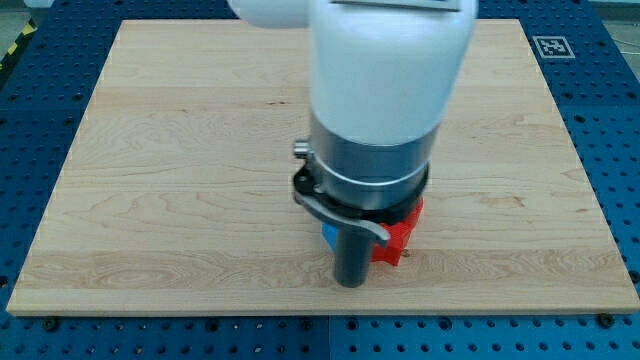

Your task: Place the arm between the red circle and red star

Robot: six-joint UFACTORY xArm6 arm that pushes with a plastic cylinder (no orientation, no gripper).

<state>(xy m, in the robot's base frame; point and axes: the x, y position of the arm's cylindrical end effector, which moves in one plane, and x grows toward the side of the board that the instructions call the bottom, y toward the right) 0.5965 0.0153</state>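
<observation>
The arm's white and grey body fills the view's middle and hides much of the board. My tip [351,283] rests on the wooden board near the view's bottom centre. A red block [400,236] sits just right of the rod, touching or nearly touching it; its shape is partly hidden, so I cannot tell star from circle. A small part of a blue block [328,237] shows at the rod's left edge. Any second red block is hidden behind the arm.
The wooden board [180,150] lies on a blue perforated table [610,120]. A black-and-white marker tag [552,46] sits at the view's top right, off the board.
</observation>
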